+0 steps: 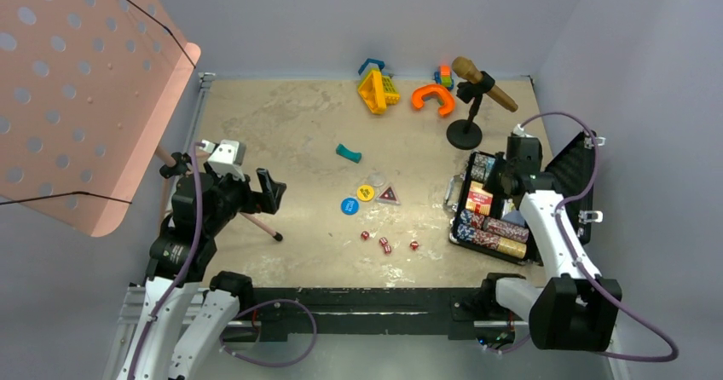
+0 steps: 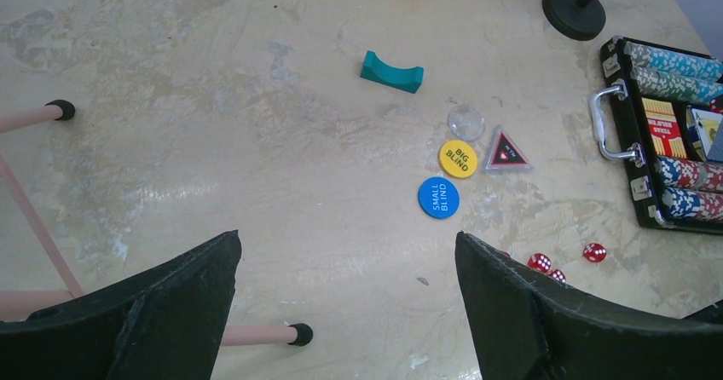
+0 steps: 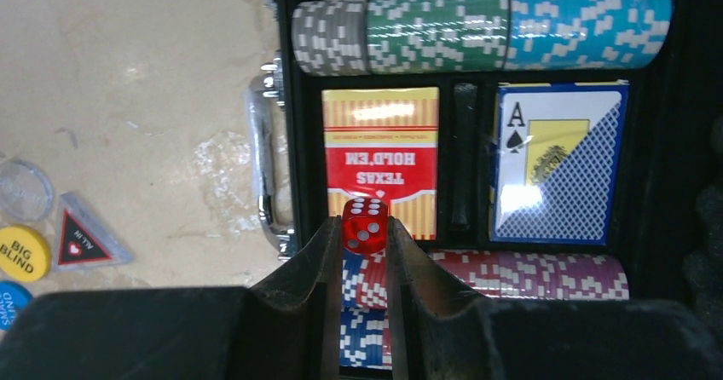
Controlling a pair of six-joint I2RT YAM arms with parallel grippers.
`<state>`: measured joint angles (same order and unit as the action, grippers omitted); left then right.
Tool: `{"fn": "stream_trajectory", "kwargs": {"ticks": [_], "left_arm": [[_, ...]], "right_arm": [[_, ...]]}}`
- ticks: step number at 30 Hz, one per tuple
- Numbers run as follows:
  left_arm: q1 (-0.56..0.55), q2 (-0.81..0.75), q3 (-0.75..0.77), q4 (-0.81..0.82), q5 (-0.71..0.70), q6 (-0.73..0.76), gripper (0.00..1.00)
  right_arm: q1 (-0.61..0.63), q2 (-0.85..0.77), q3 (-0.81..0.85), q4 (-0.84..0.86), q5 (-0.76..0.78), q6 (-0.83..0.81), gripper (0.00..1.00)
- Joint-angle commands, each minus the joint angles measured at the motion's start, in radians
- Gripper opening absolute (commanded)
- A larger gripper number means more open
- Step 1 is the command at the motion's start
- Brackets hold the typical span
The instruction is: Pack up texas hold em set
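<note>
The black poker case (image 1: 569,175) lies open at the right of the table, with chip rows, a red card deck (image 3: 381,146) and a blue-backed deck (image 3: 558,163) inside. My right gripper (image 3: 364,224) hangs over the case (image 3: 286,99), shut on a small red die (image 3: 365,231) just above the red deck's near edge. Four more red dice (image 1: 385,245) lie on the table left of the case. Blue (image 2: 438,198), yellow (image 2: 458,158) and triangular (image 2: 506,152) tokens sit mid-table beside a clear disc (image 2: 466,123). At the left, my left gripper (image 2: 345,237) stands open and holds nothing.
A teal curved piece (image 1: 348,152) lies mid-table. Yellow (image 1: 378,90) and orange (image 1: 433,99) plastic toys sit at the back. A microphone stand (image 1: 465,133) rises just behind the case. A pink music stand (image 1: 77,90) overhangs the left, with one foot (image 2: 298,335) near my left gripper.
</note>
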<state>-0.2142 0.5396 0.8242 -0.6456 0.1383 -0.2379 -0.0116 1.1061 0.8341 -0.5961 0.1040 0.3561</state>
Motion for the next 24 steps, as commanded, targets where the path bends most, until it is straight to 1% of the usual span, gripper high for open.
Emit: {"fn": "stream_trajectory", "kwargs": {"ticks": [1, 6, 11, 15, 24], "left_arm": [[0.004, 0.011, 0.000, 0.041, 0.026, 0.028, 0.99], [0.004, 0.014, 0.001, 0.040, 0.025, 0.036, 0.99], [0.001, 0.014, 0.000, 0.040, 0.026, 0.041, 0.99], [0.000, 0.018, 0.002, 0.038, 0.022, 0.046, 0.99], [-0.009, 0.023, 0.002, 0.037, 0.017, 0.054, 0.99]], "right_arm": [[-0.081, 0.026, -0.017, 0.010, -0.099, -0.034, 0.00], [-0.132, 0.095, 0.019, 0.038, -0.079, -0.056, 0.00], [-0.142, 0.183, 0.086, 0.039, 0.008, -0.109, 0.00], [-0.148, 0.216, 0.108, 0.053, 0.064, -0.142, 0.00], [-0.149, 0.292, 0.112, 0.117, 0.082, -0.203, 0.00]]}}
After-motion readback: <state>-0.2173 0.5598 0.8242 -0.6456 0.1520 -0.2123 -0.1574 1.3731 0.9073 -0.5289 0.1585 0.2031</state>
